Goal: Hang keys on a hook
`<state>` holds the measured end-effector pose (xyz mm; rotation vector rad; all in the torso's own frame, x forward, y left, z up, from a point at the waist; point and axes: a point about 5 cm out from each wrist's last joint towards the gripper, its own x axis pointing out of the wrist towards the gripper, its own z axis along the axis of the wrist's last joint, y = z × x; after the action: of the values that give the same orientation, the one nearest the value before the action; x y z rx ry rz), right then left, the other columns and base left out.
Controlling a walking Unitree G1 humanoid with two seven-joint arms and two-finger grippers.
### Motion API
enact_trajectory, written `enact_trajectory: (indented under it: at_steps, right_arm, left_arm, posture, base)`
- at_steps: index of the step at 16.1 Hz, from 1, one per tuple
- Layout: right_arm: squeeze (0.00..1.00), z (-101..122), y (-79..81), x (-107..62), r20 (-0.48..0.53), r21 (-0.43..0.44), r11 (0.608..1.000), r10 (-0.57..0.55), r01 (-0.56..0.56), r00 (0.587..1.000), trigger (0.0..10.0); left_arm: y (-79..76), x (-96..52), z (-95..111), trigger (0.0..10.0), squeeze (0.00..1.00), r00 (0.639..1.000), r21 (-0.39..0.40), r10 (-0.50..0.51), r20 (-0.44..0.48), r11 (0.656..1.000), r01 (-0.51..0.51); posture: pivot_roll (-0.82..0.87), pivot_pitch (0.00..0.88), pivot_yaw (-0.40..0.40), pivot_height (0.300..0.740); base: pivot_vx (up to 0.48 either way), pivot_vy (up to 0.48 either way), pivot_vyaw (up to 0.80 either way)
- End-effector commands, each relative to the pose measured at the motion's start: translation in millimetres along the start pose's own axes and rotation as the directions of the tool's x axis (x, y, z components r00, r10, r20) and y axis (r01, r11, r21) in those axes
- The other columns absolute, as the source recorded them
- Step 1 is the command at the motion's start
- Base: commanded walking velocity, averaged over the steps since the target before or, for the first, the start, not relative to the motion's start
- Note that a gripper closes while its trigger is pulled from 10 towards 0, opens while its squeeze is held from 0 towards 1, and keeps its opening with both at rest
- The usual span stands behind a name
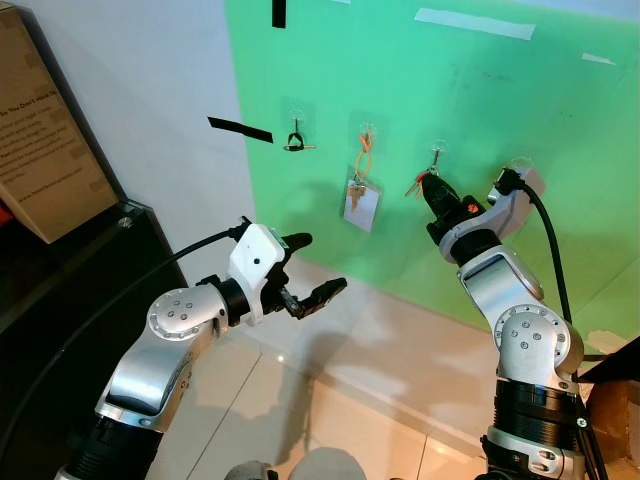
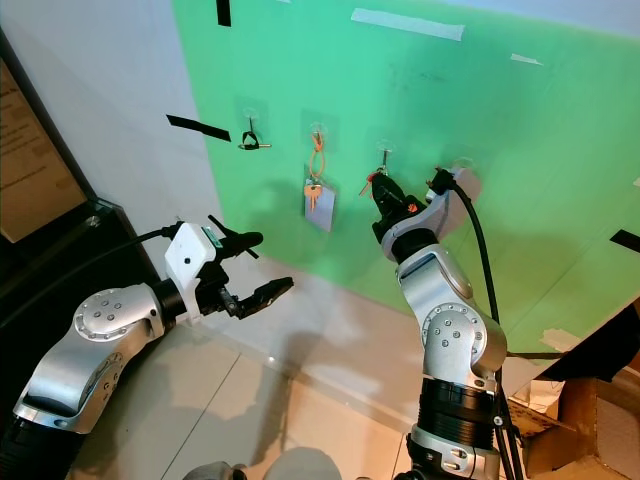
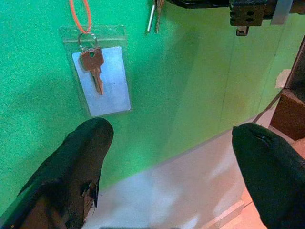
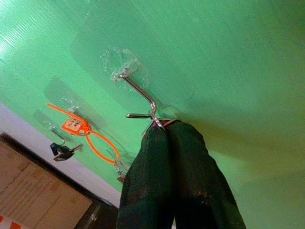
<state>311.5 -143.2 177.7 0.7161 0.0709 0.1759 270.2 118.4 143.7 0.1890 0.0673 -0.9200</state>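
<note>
On the green wall a row of clear stick-on hooks runs left to right. My right gripper (image 1: 432, 190) is raised to the third hook (image 1: 437, 150) and is shut on the keys (image 1: 415, 185). In the right wrist view the silver key ring (image 4: 156, 119) sits pinched at the fingertips (image 4: 157, 138), touching the tip of the metal hook (image 4: 138, 90). Whether the ring is over the hook I cannot tell. My left gripper (image 1: 315, 270) hangs open and empty in front of the wall, lower left, with its fingers (image 3: 81, 157) wide apart.
The first hook carries a black key (image 1: 295, 143). From the second hook, on an orange loop (image 1: 364, 160), hangs a key with a clear tag (image 1: 361, 205). Another hook (image 1: 520, 163) lies behind my right wrist. A dark cabinet (image 1: 60, 290) stands at left, cardboard boxes (image 2: 580, 420) at lower right.
</note>
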Motion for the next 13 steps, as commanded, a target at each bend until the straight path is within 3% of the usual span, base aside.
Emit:
enact_trajectory:
  at_steps: [1, 5, 6, 7, 11, 12, 13]
  right_arm:
    - [0.00, -7.0, -10.7, -1.8, -0.035, -0.007, 0.998, -0.059, 0.059, 0.998, 10.0]
    - [0.00, -6.1, -11.6, 0.0, -0.030, -0.008, 0.998, -0.059, 0.059, 0.998, 10.0]
    - [0.54, -6.4, -12.1, 0.0, -0.031, -0.012, 0.998, -0.063, 0.062, 0.998, 10.0]
    - [1.00, -7.6, -14.3, 0.1, -0.030, -0.034, 0.997, -0.070, 0.069, 0.997, 10.0]
    - [1.00, -9.3, -15.0, -5.0, -0.009, -0.035, 0.999, -0.024, 0.024, 1.000, 10.0]
    - [1.00, -12.3, -17.4, -8.2, -0.030, -0.088, 0.996, -0.033, 0.030, 0.999, 10.0]
    - [1.00, -18.9, -22.5, -13.5, -0.076, -0.195, 0.980, -0.062, 0.046, 0.995, 10.0]
  left_arm:
    - [-0.2, 1.7, 4.2, 10.0, 0.24, 1.000, 0.020, -0.013, 0.004, 1.000, 0.013]
    - [-1.3, 1.7, 11.8, 10.0, 0.24, 0.998, 0.003, -0.030, 0.056, 1.000, 0.030]
    - [-1.5, 1.6, 13.1, 10.0, 0.24, 0.997, 0.000, -0.029, 0.067, 1.000, 0.029]
    - [-1.0, 2.2, 16.4, 10.0, 0.24, 0.995, -0.010, -0.023, 0.096, 1.000, 0.024]
    - [-0.2, 1.8, 20.4, 10.0, 0.25, 0.991, -0.028, -0.014, 0.129, 0.999, 0.018]
    - [0.2, 1.1, 21.4, 10.0, 0.24, 0.990, -0.038, -0.008, 0.140, 0.999, 0.013]
    - [1.0, 0.1, 22.3, 10.0, 0.24, 0.989, -0.047, 0.005, 0.150, 0.999, 0.002]
  posture:
    - [0.00, 0.000, 0.031, 0.740]
    - [0.00, 0.000, 0.030, 0.740]
    - [0.00, 0.000, 0.030, 0.740]
    - [0.00, 0.000, 0.031, 0.740]
    - [0.00, 0.000, 0.029, 0.740]
    - [0.00, 0.000, 0.026, 0.740]
    - [0.00, 0.000, 0.026, 0.740]
  base:
    - [0.000, 0.000, 0.00]
    - [0.000, 0.000, 0.00]
    - [0.000, 0.000, 0.00]
    - [0.000, 0.000, 0.00]
    - [0.000, 0.000, 0.00]
    - [0.000, 0.000, 0.00]
    - [0.000, 0.000, 0.00]
